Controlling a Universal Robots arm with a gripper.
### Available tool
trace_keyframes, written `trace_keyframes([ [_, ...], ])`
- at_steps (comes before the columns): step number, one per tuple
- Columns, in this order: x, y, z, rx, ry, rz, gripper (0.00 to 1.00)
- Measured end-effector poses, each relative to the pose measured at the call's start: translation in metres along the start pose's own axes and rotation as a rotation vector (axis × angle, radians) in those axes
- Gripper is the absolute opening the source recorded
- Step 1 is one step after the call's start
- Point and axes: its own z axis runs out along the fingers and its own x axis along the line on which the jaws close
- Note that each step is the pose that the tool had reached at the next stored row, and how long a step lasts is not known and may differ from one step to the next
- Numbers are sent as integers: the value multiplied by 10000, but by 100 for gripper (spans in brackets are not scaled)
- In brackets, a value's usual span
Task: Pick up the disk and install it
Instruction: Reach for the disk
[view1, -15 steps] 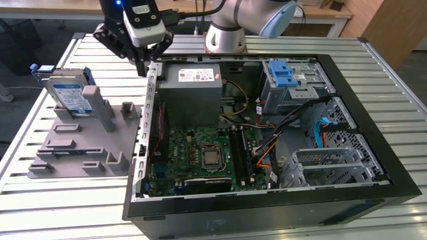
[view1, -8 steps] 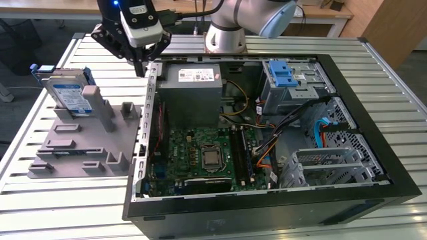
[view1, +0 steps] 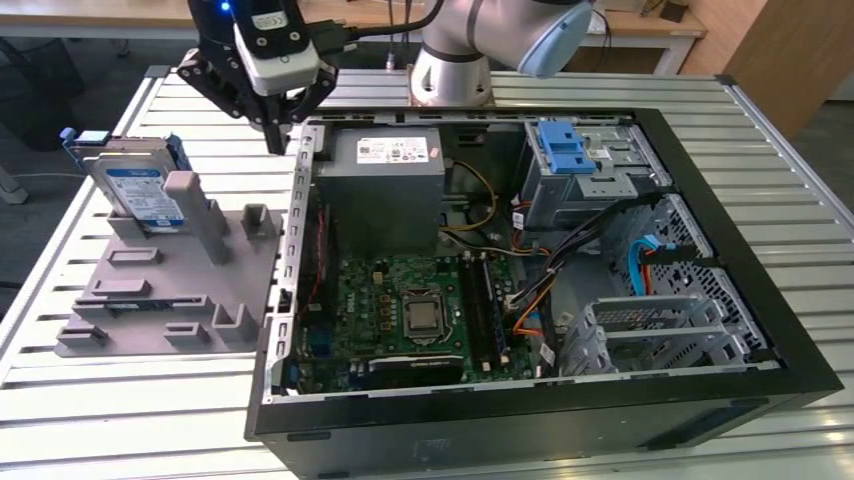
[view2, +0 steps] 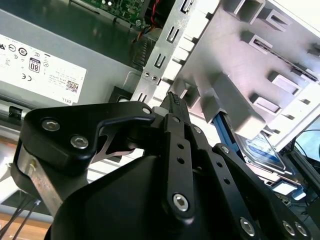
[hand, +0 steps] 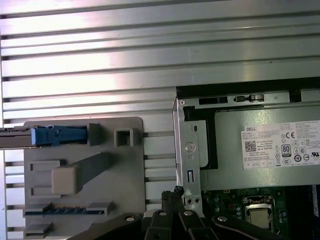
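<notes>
Silver disk (view1: 140, 190) stands upright in grey holder (view1: 167, 288); tool (view1: 276, 138) hovers nearby, clenched empty.

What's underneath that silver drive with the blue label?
The disk stands on edge on a grey plastic holder, which lies on the slatted table. A grey post covers its lower edge, so how it seats there can't be seen.
</notes>
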Motion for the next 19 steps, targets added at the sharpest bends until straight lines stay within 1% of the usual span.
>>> trace_keyframes([
  [19,87,-8,22,1,6,1,11],
])
